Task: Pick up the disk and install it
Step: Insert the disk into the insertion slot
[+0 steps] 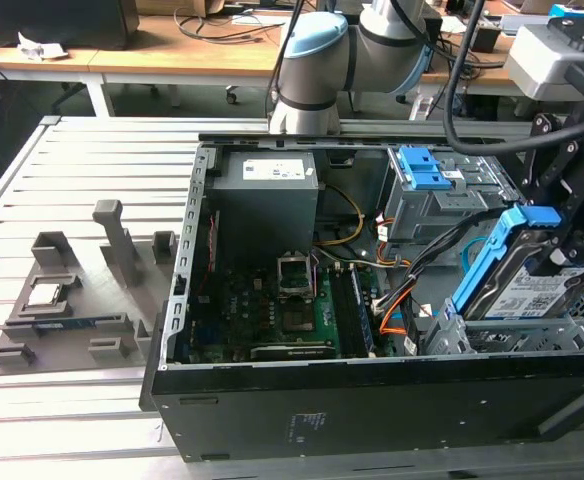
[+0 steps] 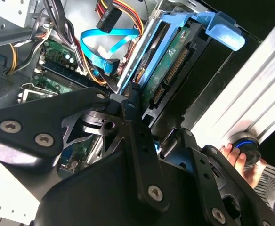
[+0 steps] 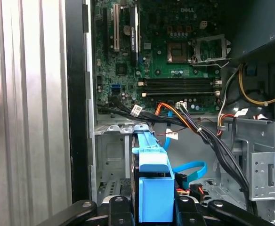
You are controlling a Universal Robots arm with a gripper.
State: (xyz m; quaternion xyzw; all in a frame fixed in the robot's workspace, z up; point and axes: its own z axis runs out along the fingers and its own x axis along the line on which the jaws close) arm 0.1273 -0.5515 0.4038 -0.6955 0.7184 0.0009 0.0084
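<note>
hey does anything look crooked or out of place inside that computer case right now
The disk stands out: it sits tilted, its blue frame end raised above the metal bay at the exterior view's right, not lying flat. The gripper is clamped on it. A person's hand rests on a knob beside the computer case.

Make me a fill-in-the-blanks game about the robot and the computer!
1. The gripper is holding the ____.
2. The plastic frame around the disk is coloured ____.
3. The disk is tilted over the open computer ____.
4. The grey holder beside the computer case lies on the exterior view's ____.

Missing words: disk; blue; case; left
</note>
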